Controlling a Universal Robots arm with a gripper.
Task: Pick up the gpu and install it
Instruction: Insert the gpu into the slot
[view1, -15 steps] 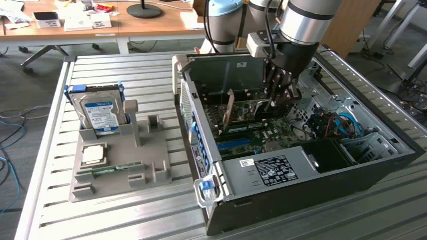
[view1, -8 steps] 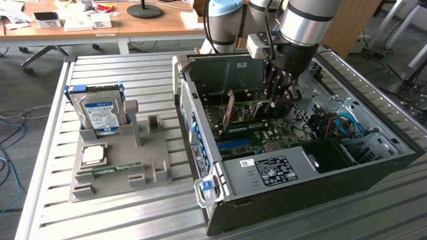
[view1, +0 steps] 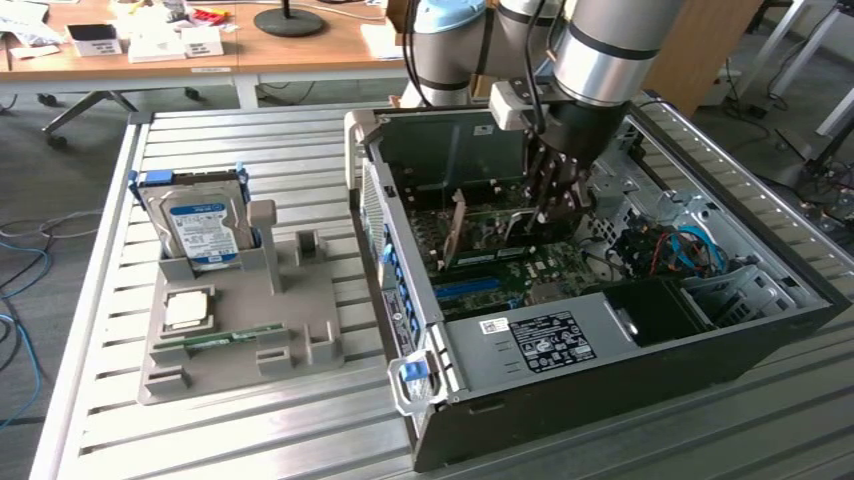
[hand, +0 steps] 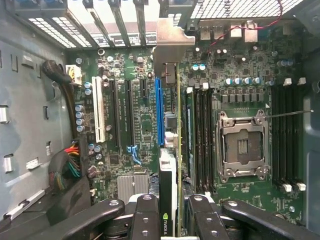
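While the arm reaches straight down into the open computer case (view1: 627, 350), we see the hand (hand: 173, 216) clamped on the gpu (hand: 169, 170), with its black, bolt-studded fingers (hand: 147, 215) pressing on the card's two faces. We see the card edge-on: a thin green board with a dark face and a bent silver bracket at its far end. It stands upright over the green motherboard (hand: 135, 125), just beside the long blue slot (hand: 159, 110), between that slot and the black memory slots (hand: 202, 135). We cannot tell whether it is seated. Near the fingers the card carries a printed NVIDIA mark. Farther out lies a square metal CPU socket (hand: 240, 145). Outside the case, on the slatted metal desk (view1: 240, 440), a grey plastic holder (view1: 240, 330) props up a silver hard drive (view1: 200, 225) with a blue-and-white label. We cannot read the small print on the white sticker (view1: 541, 340) in the case.
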